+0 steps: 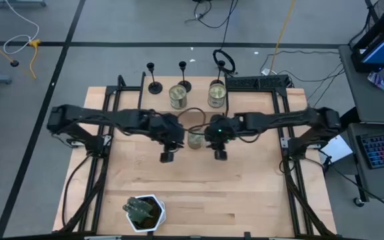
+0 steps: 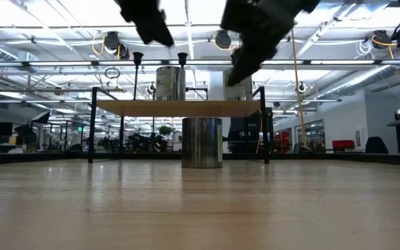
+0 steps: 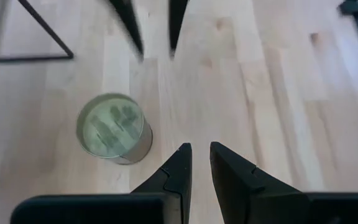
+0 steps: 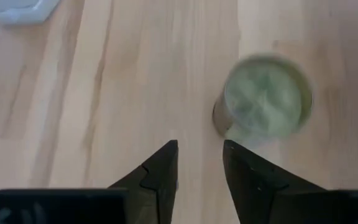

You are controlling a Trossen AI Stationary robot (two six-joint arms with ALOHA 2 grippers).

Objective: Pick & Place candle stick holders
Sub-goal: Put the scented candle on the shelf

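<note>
The left gripper, fingers slightly apart and empty, hangs over bare wood, a green-gold tin at nine o'clock.

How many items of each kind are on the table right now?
Candle stick holders: 3, at the far edge.
Green-gold tins: 3, at and.
White plant pot: 1.
Total: 7.
</note>
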